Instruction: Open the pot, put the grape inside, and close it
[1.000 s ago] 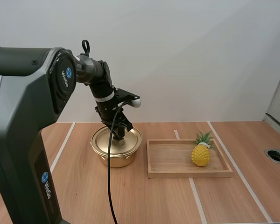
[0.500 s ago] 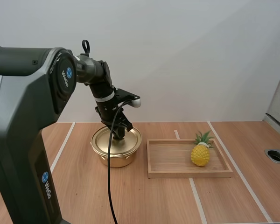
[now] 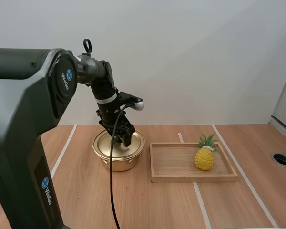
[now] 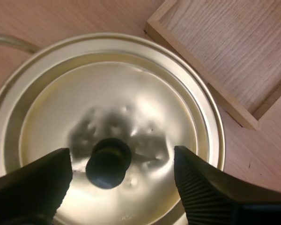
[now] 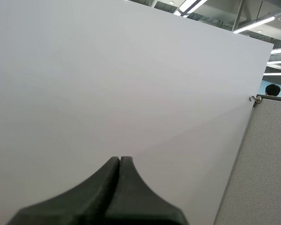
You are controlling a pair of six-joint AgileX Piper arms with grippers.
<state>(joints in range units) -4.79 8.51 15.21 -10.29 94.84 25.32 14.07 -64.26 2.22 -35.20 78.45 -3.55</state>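
1. Wooden desk carries a gold pot with its lid seated. Just beside the pot stands a tray.
2. No grape is to be seen. The only fruit is a yellow pineapple, upright in the tray toward its right end, well apart from the pot. It does not look to be the thing meant for the pot.
3. The left claw has just risen a little compared with half a second ago and now hangs close over the lid's middle.
4. That claw is spread: its fingers stand one on each side of the black knob with a gap on both sides. From the wrist view the knob sits nearer one finger than the other, and neither seems to touch it.
5. For the task this reads as the end of the last step, closing the pot. The grasp has just been let go, and the lid is not lifted.
6. The likely next need is a rise clear of the knob, then a withdrawal. Since the knob is off-centre between the fingers, one finger may brush it on the way up and nudge the lid.
7. Against the earlier frames nothing else differs: pot, lid, tray and pineapple lie just as they did.
8. The right claw is pressed together on nothing.
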